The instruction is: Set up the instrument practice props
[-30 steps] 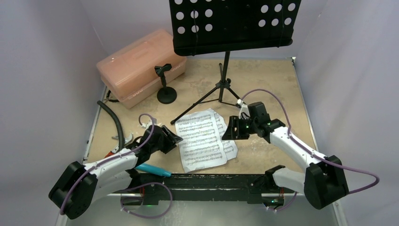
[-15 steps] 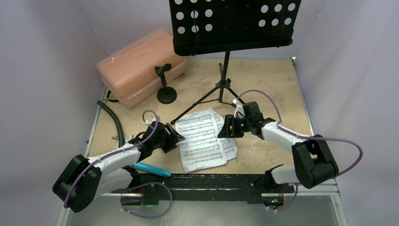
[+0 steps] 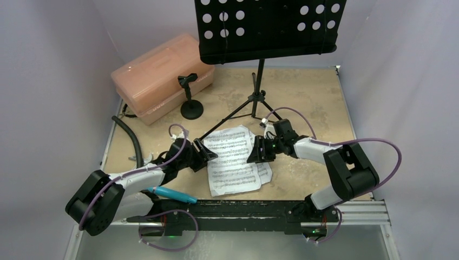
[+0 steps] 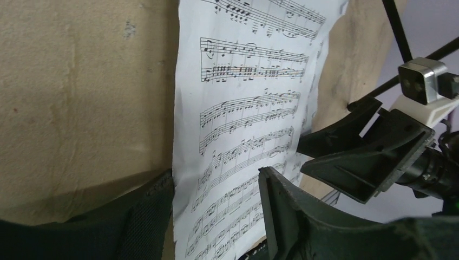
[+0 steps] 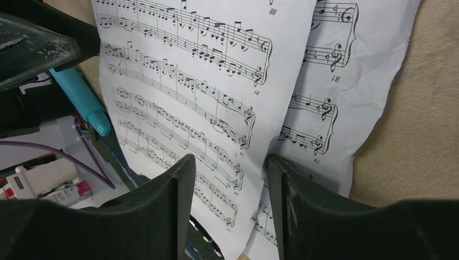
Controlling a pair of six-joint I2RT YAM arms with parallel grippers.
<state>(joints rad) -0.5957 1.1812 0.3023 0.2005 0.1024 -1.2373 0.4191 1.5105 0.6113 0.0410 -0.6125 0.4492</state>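
Pages [image 3: 233,162]: left pincer [image 3: 204,151], right pincer [image 3: 253,153] moved closer.

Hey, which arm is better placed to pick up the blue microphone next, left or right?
Probably left. The microphone lies at the table's near edge on the left side, close to the open left pincer. The right pincer is farther off, across the sheet-music pages.

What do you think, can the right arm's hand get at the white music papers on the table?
Probably yes. The right hand is open right above the white paper sheet-music pages, and nothing lies between them.
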